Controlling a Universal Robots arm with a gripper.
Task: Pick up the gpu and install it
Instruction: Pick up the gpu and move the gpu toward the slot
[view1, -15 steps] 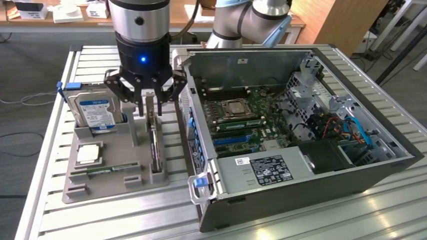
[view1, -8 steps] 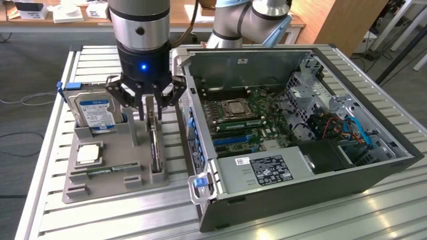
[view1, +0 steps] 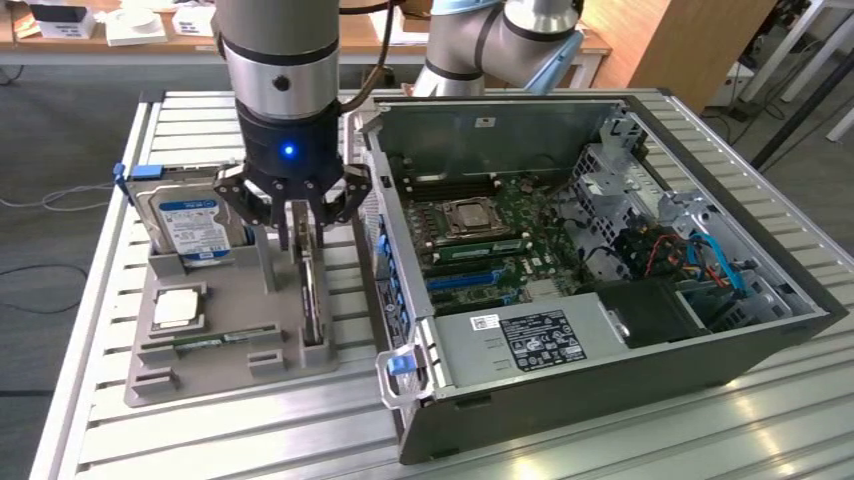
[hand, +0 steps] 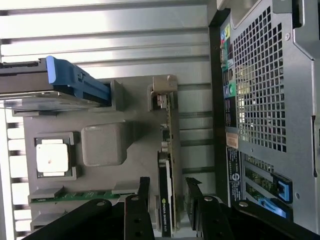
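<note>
The gpu (view1: 314, 300) is seen standing on its long edge in a slot of the grey holder tray (view1: 234, 285), along the tray's edge nearest the open computer case (view1: 601, 410). The gripper (view1: 302, 245) is positioned directly above the card, pointed straight down, with one finger lowered on each side of it.

In the wrist view the gripper (hand: 167, 181) is shown with its jaws set part open. The dark fingers (hand: 144, 200) are placed either side of the gpu (hand: 170, 135), and a narrow strip of the holder tray (hand: 130, 115) is visible between each finger and the card — no contact is made. The card's black cooler cover is seen between the fingers, and its green board edge is seen running on to a raised post at the tray's end.

A hard drive (view1: 191, 228) with a blue-and-white label is held upright at the tray's corner away from the case, on the exterior view's left; it is seen edge-on in the wrist view (hand: 30, 90). A square processor (view1: 178, 308) is laid flat in a recess along the tray's edge away from the case (hand: 52, 159). A narrow green memory stick (view1: 214, 341) is laid in a slot beside it, at the tray's near corner (hand: 75, 196).

The tray is set on a slatted metal table (view1: 747, 440) just beside the case, whose open side leaves the motherboard (view1: 494, 250) exposed — its perforated rear panel (hand: 260, 100) is seen in the wrist view.
</note>
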